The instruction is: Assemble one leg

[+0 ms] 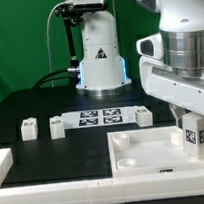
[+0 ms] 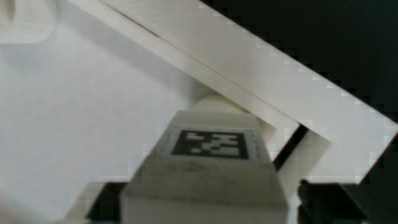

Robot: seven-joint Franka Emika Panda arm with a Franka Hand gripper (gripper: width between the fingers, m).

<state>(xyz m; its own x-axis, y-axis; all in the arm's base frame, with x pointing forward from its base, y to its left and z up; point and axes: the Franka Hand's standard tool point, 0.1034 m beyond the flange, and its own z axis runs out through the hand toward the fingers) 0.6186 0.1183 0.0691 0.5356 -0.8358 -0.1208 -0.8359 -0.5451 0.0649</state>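
Observation:
My gripper (image 1: pixel 198 129) is opening around a leg (image 1: pixel 191 136), a small white post with a black-and-white tag. The leg stands upright in the near right corner of the large white square board (image 1: pixel 144 149). In the wrist view the leg (image 2: pixel 210 150) sits between the dark fingers (image 2: pixel 111 203), and its far end is close to the board's raised rim (image 2: pixel 240 62). Three more legs (image 1: pixel 30 126) (image 1: pixel 56 125) (image 1: pixel 143 114) lie on the black table.
The marker board (image 1: pixel 99 116) lies flat between the loose legs, in front of the robot base (image 1: pixel 98 55). A white L-shaped rail (image 1: pixel 5 162) runs along the table's front edge at the exterior view's left.

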